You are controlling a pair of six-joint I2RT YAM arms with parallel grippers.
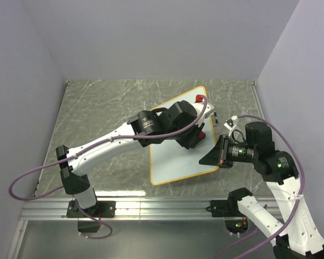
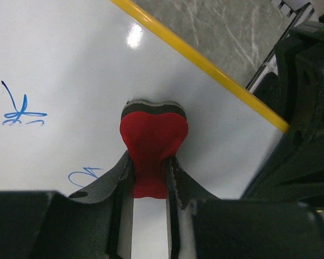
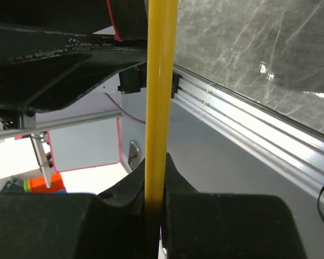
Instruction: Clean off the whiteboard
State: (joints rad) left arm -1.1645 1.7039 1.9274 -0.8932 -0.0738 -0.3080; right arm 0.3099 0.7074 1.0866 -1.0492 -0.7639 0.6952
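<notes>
The whiteboard (image 1: 175,162), white with a yellow rim, is held up tilted above the marble table. In the left wrist view its surface (image 2: 59,59) carries blue scribbles (image 2: 21,110). My left gripper (image 2: 149,167) is shut on a red eraser (image 2: 153,140) with a dark felt face pressed against the board; from above a bit of the eraser (image 1: 201,135) shows beside that gripper (image 1: 191,137). My right gripper (image 1: 213,156) is shut on the board's right edge; its wrist view shows the yellow rim (image 3: 159,97) edge-on between the jaws (image 3: 156,189).
A metal rail (image 1: 151,208) runs along the table's near edge. Grey walls enclose the table at the back and sides. A small white-and-black object (image 1: 227,121) lies right of the board. Purple cables loop from both arms.
</notes>
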